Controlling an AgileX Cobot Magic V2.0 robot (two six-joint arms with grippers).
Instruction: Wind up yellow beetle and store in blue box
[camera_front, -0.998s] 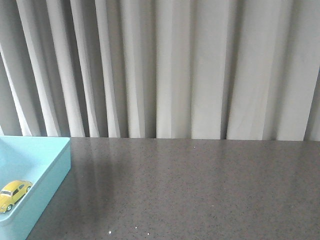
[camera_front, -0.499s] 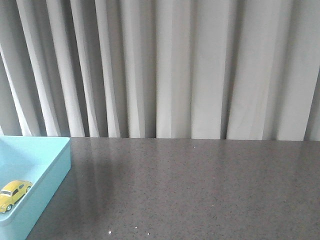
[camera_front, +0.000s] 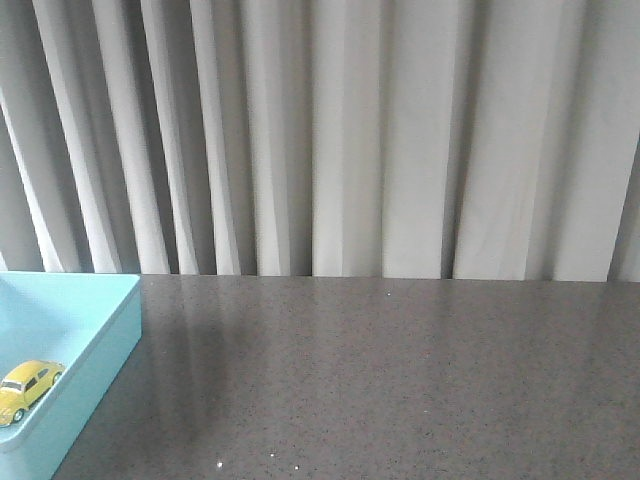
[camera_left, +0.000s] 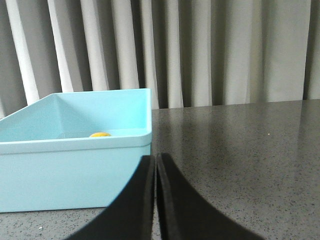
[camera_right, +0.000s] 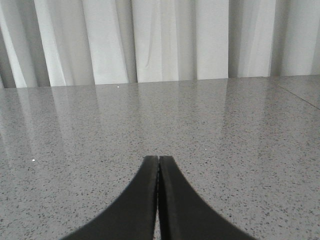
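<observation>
Bright yellow against turquoise: from the front, the small rounded yellow beetle toy car (camera_front: 27, 388) sits inside the large light blue box (camera_front: 100, 350) at the table's left, close to its right wall, its length running slantwise from near-left to far-right. Through the left wrist camera the left gripper (camera_left: 155, 162), jaws pressed together and empty, points at the box's near corner with a sliver of yellow roof (camera_left: 100, 134) beyond the rim, so this arm looks nearer. The right gripper (camera_right: 158, 162), likewise closed on nothing, faces only grey speckled tabletop (camera_right: 225, 135)
</observation>
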